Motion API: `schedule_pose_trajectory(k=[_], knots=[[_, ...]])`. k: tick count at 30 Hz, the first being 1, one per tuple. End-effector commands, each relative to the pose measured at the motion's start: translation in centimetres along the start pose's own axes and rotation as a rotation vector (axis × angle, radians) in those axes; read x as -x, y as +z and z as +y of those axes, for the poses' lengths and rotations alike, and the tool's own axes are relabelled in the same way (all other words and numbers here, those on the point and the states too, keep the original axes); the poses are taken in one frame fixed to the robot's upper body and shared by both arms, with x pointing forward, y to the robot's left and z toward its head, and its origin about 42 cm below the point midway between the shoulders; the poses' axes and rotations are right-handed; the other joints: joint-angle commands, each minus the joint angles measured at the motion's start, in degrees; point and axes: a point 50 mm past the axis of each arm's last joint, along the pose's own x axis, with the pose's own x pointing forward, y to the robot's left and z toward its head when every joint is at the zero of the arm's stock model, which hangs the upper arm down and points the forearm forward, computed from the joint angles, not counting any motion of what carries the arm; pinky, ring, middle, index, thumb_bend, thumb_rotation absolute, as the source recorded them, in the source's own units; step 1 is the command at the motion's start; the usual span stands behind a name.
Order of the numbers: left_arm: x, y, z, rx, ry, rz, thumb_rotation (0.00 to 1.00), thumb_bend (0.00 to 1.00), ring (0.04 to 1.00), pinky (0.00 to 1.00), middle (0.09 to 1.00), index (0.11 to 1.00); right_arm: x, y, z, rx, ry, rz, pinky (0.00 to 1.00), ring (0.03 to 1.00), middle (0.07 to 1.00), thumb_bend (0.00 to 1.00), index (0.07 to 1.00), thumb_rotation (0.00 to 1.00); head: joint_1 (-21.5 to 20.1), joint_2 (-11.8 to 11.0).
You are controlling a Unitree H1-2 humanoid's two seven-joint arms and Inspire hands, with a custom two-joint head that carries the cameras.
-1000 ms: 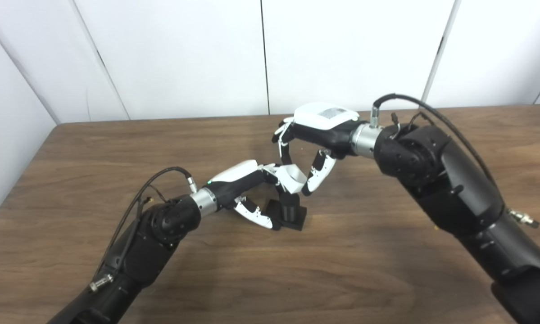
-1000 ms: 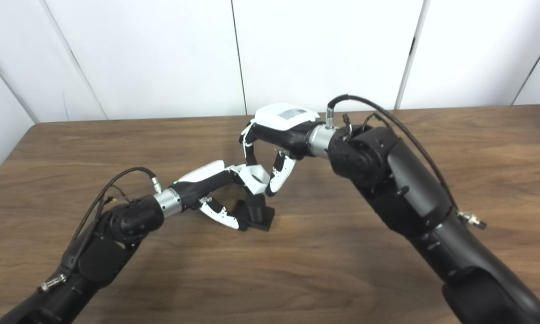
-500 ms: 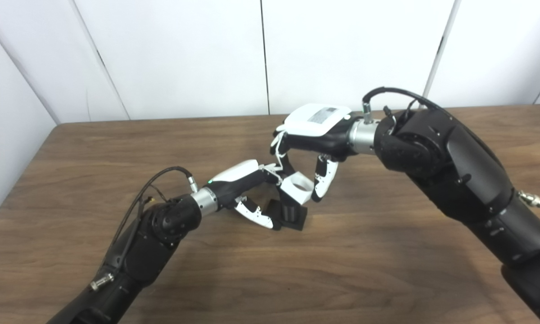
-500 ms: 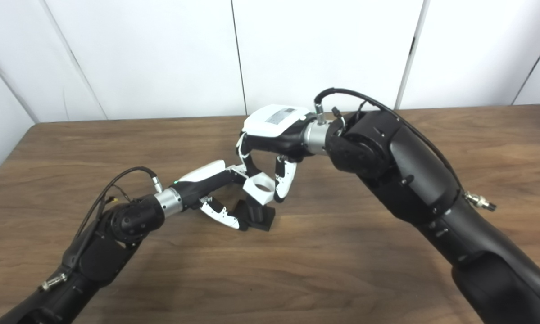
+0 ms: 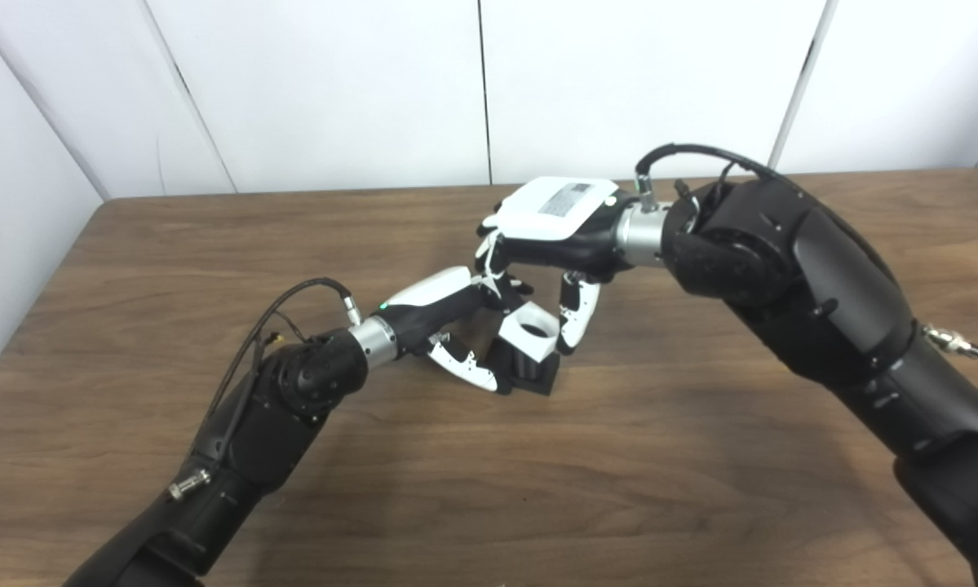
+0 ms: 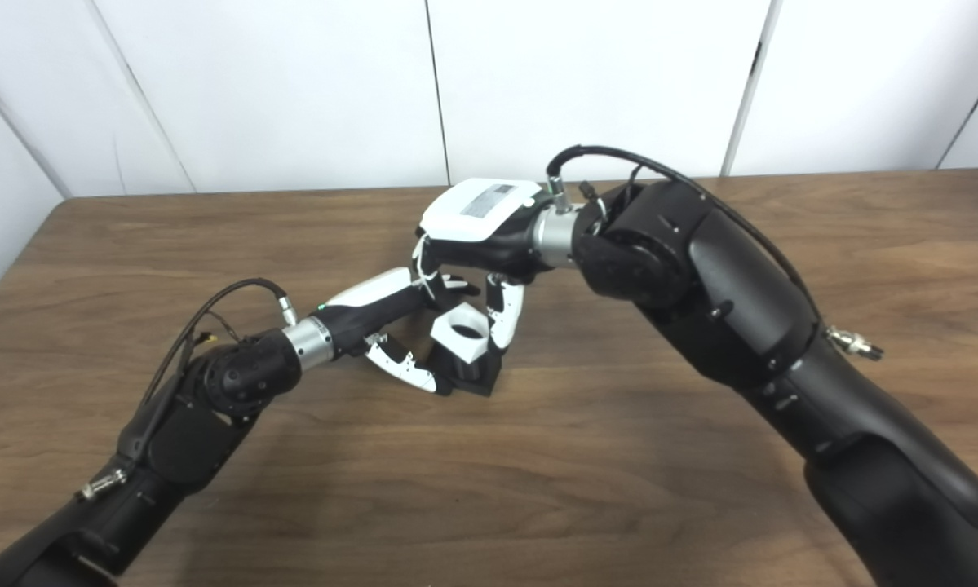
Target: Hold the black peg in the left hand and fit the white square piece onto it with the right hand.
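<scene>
While the left robot hand [image 5: 448, 322] reaches in from the lower left, its fingers and thumb are closed around the black peg [image 5: 529, 373], which stands upright with its square base on the wooden counter [image 5: 619, 456]. The thumb [image 5: 464, 375] presses against the near side of the base, and the other fingers wrap over the far side, mostly hidden.

The right robot hand [image 5: 550, 253] comes in from the right, palm down, directly above the peg. It holds the white square piece [image 5: 528, 333] between its thumb [image 5: 574, 314] on the right and its fingers on the left. The piece sits level at the top of the peg, its round hole facing up and dark inside. Whether it is already pushed fully down cannot be told, since the piece covers the top of the peg.

Both arms are black, and white wall panels [image 5: 325, 90] stand behind the counter.
</scene>
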Motion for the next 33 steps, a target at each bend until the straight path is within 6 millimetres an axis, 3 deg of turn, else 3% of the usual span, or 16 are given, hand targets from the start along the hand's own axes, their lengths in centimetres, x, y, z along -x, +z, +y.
schedule_pose_trajectory(k=[1, 14, 33], knots=[[-0.2, -0.6, -2.8, -0.012, -0.106, 0.048, 0.09, 0.52, 1.000, 1.00, 0.948, 0.490, 0.2, 0.0, -3.0, 0.068, -0.064, 0.009, 1.00, 0.945, 0.838, 0.52, 0.475, 0.14, 0.06, 0.09], [-0.2, -0.1, -3.2, 0.001, -0.109, 0.049, 0.09, 0.52, 1.000, 1.00, 0.951, 0.491, -1.4, -1.1, -3.2, 0.058, -0.048, 0.051, 1.00, 0.942, 0.835, 0.52, 0.475, 0.14, 0.78, 0.39], [-0.4, 0.5, -3.3, 0.004, -0.105, 0.035, 0.09, 0.52, 1.000, 1.00, 0.951, 0.490, -2.2, -1.9, -1.9, 0.020, -0.031, 0.065, 0.98, 0.939, 0.838, 0.52, 0.475, 0.14, 1.13, 1.08]])
